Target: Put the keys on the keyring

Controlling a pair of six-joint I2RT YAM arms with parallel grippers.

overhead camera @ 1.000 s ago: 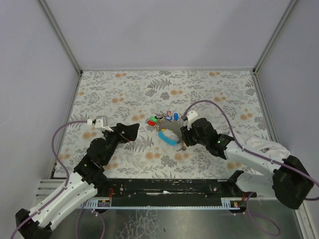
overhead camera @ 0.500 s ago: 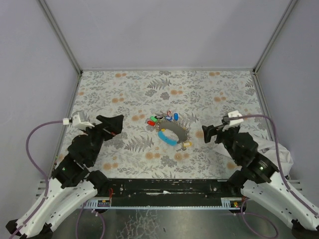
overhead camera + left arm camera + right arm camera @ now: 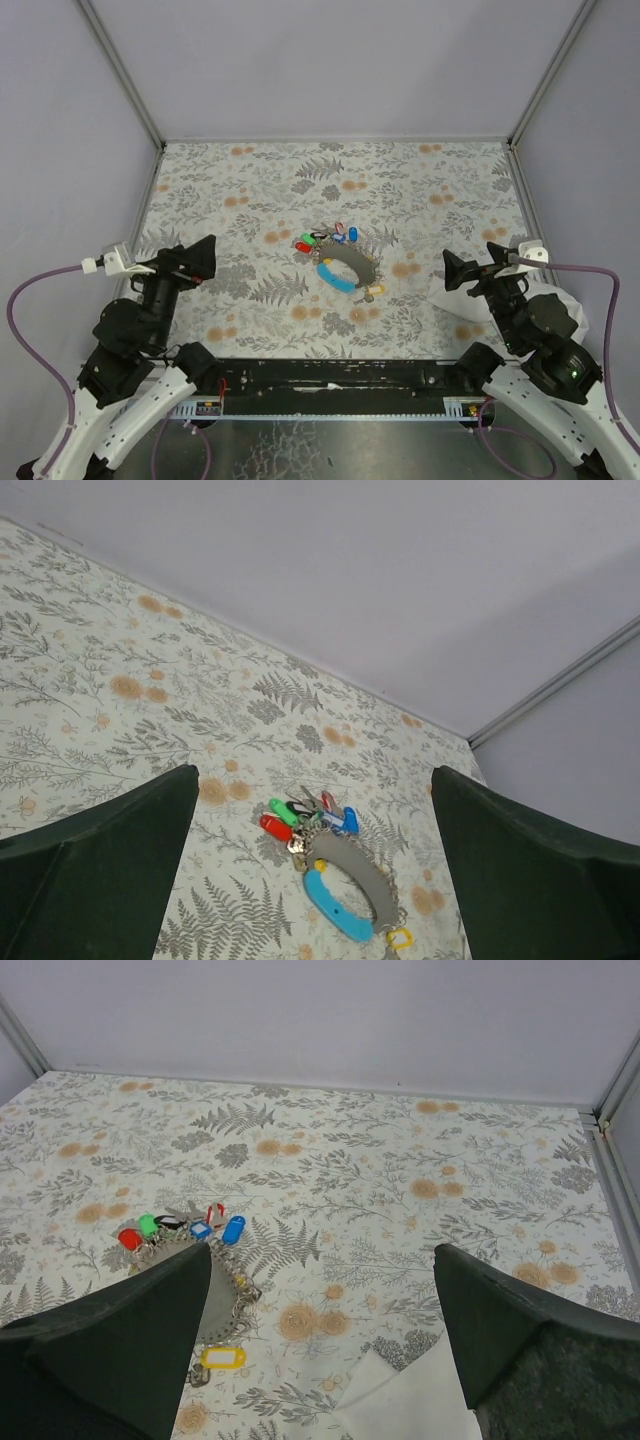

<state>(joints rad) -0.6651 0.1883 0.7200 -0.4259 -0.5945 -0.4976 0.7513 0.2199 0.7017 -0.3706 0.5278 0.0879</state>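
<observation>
Precision matters: with both spread empty, right gripper (image 3: 450, 272) should pinch the loose yellow key (image 3: 222, 1357) by its head while left gripper (image 3: 205, 262) steadies the keyring (image 3: 298, 845) at mid-frame.

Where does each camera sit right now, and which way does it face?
Top external: above and behind the arm bases, looking down on the floral table; both arms show, left tool and right tool open, flanking the keys.
Left wrist: high at the left, facing forward-right toward the strap; its dark fingers frame the view.
Right wrist: high at the right, facing forward; its fingers frame a white cloth.
Shared: both wrist views show the keys and the yellow-tagged key.
</observation>
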